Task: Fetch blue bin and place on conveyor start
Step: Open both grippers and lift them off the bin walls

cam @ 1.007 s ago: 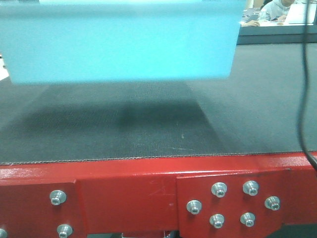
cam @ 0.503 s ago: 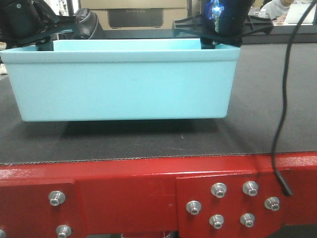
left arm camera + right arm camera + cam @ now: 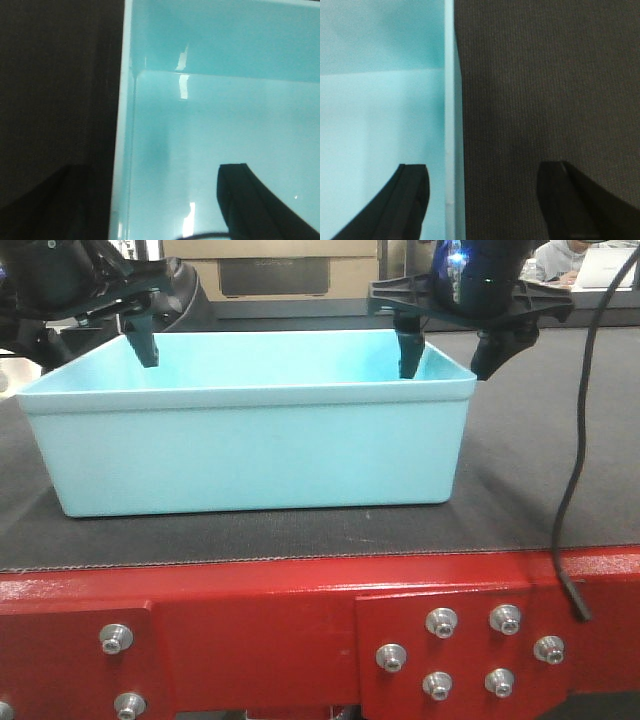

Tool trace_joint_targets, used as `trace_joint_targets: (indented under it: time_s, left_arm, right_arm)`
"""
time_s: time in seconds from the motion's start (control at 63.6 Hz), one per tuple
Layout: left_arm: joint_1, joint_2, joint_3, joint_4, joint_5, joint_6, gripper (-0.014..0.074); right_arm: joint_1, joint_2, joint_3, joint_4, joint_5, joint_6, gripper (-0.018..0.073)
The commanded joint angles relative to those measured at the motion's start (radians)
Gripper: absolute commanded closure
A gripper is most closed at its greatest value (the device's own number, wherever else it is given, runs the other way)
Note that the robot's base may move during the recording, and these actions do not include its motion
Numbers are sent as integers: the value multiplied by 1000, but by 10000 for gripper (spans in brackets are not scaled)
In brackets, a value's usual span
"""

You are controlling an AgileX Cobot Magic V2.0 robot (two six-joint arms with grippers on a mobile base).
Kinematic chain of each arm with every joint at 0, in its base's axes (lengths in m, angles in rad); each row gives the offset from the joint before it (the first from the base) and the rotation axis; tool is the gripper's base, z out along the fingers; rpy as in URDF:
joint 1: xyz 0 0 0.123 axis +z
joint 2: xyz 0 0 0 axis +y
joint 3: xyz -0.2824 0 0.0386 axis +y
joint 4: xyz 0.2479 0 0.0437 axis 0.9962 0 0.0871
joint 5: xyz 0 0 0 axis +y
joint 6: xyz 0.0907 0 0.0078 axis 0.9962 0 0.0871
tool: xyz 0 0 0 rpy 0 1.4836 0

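Observation:
The blue bin (image 3: 250,450) rests flat on the black belt of the conveyor start (image 3: 540,450), just behind the red frame (image 3: 250,625). My left gripper (image 3: 85,345) stands open over the bin's left wall, one finger inside the tub and one outside. My right gripper (image 3: 449,360) is open astride the right wall in the same way. In the left wrist view the bin's rim (image 3: 121,150) runs between the spread fingers of the left gripper (image 3: 150,210), untouched. The right wrist view shows the rim (image 3: 449,125) between the fingers of the right gripper (image 3: 490,205), with a gap on both sides.
A black cable (image 3: 575,440) hangs down at the right, its end lying over the red frame. Silver bolt heads (image 3: 440,622) stud the frame's front. Beyond the belt a seated person (image 3: 575,255) and a cardboard box (image 3: 270,270) show at the back.
The bin came down from above the belt and now sits on it. Both grippers have opened off the bin's side walls and lifted slightly.

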Motion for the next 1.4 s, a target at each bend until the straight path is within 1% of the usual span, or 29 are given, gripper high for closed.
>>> trace_joint_targets:
  time_s: [0.0,0.094,0.173,0.252,0.283,0.346,0.377,0.393,0.472,0.488,0.519,0.582,0.645,0.676,0.692,0.739,0.755,0.786,0.834,0.849,0.896,0.928,0.975,1.085,1.132,1.195,1.384]
  left_arm:
    - [1,-19,-7,-2,3,-10,211]
    - [1,-50,-7,-4,16,-10,242]
    - [1,-82,-7,10,33,-10,273]
    - [1,-117,-7,10,46,-10,305]
    - [1,-131,-7,10,51,-10,323]
    - [-2,-165,-7,10,58,-10,388]
    - [-2,-181,-7,10,63,-6,428]
    - [-4,-189,-7,10,66,-4,452]
    - [-9,-230,-7,10,88,14,606]
    - [-9,-236,-7,8,93,21,638]
    - [-14,-250,-7,6,103,36,711]
    - [-16,-276,-7,6,124,58,707]
    - [-18,-293,-5,-6,136,90,707]
    - [-18,-301,-3,-20,138,116,707]
    - [-18,-307,2,-28,138,142,707]
    - [-18,-320,16,-78,125,207,707]
    - [-18,-325,23,-100,118,242,707]
    - [-18,-339,45,-158,90,303,707]
    - [-18,-364,86,-233,37,372,707]
    - [-18,-372,106,-275,12,403,707]
    - [-21,-404,149,-349,-43,451,707]
    - [-21,-428,187,-386,-84,475,707]
    - [-21,-459,234,-407,-141,482,707]
    - [-21,-551,375,-409,-310,482,707]
    - [-21,-591,417,-409,-349,482,707]
    - [-21,-650,479,-409,-384,482,707]
    - [-21,-839,632,-409,-456,482,707]
  right_arm:
    - [-1,-29,-8,-6,6,2,208]
    - [1,-64,-8,-6,4,2,208]
    - [1,-98,-8,-6,4,2,211]
    - [1,-129,-8,-6,4,-30,256]
    - [2,-141,-8,-6,6,-44,300]
    - [9,-169,-8,-6,6,-79,398]
    - [11,-181,-8,-6,6,-94,456]
    - [14,-187,-8,-6,6,-99,500]
    - [27,-218,-8,-6,6,-113,645]
    - [28,-224,-8,-6,6,-113,687]
    - [35,-235,-8,-6,6,-115,726]
    - [47,-259,-8,-6,8,-128,724]
    - [62,-280,-6,-4,8,-167,724]
    - [71,-294,-4,-4,4,-195,724]
    - [74,-302,-2,-4,4,-208,724]
    - [86,-316,9,-4,-15,-243,724]
    - [89,-323,15,-4,-23,-251,724]
    - [93,-336,33,-4,-47,-261,724]
    - [96,-359,62,-4,-83,-261,724]
    - [96,-366,80,-4,-103,-261,724]
    - [96,-393,120,-4,-156,-261,724]
    - [96,-416,159,-4,-201,-261,724]
    - [96,-446,219,-4,-264,-261,724]
    - [96,-535,371,-4,-447,-261,724]
    - [96,-569,419,-4,-494,-261,724]
    - [96,-613,486,-4,-519,-261,724]
    - [96,-745,637,-4,-520,-261,724]
